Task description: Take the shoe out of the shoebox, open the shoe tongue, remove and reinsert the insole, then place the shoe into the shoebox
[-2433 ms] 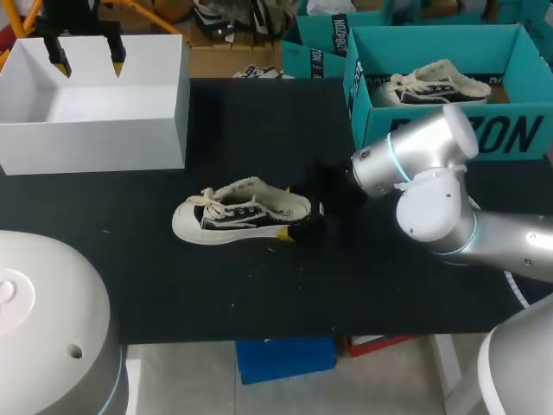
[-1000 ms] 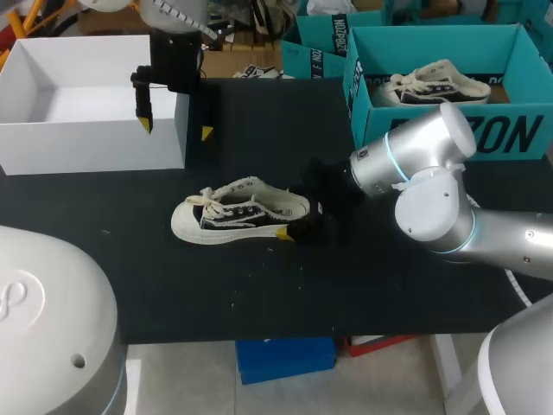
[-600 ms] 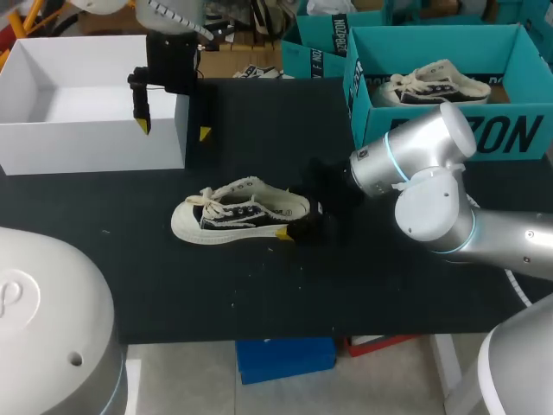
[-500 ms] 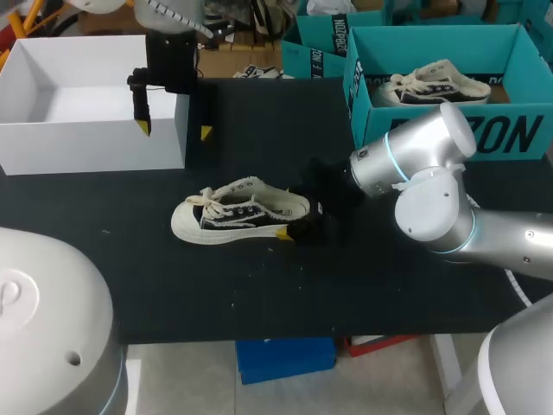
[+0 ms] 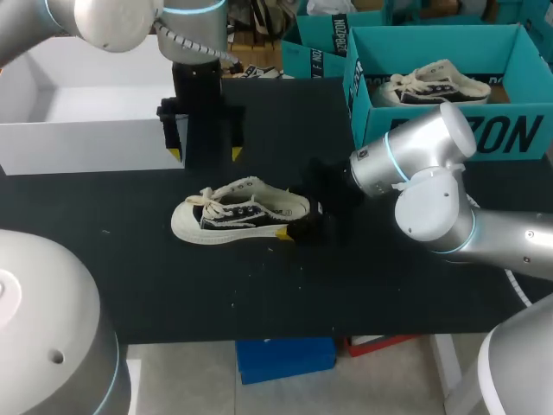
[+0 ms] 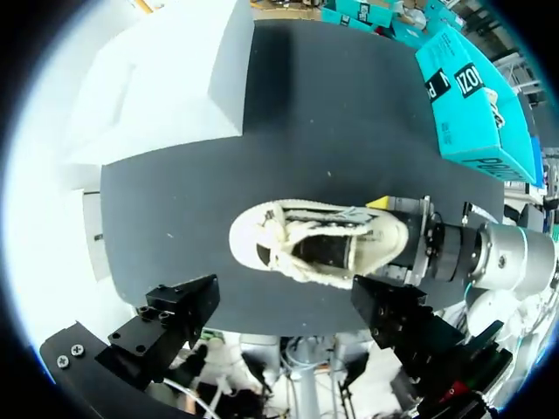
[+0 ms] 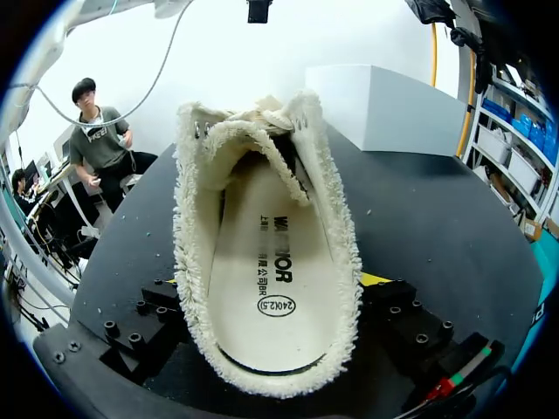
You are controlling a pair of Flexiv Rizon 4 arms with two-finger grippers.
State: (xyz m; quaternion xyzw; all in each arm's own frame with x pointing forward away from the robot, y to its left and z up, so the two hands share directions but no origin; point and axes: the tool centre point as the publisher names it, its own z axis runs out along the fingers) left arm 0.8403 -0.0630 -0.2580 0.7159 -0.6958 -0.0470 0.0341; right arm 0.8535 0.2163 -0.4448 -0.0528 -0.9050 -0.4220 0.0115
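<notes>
Silver-grey left arm (image 5: 121, 22), entering at eleven o'clock, and right arm (image 5: 432, 186), at three, wear pale-blue joint rings; black left gripper (image 5: 206, 155), yellow tips; screws stud right gripper's (image 7: 275, 292) black fingers (image 7: 144, 327).

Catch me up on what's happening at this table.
The shoe stands on its sole on the black table, out of the white shoebox. The right end effector is clamped on its heel, and the insole is seated inside. The left end effector hangs open above the laces, touching nothing.
</notes>
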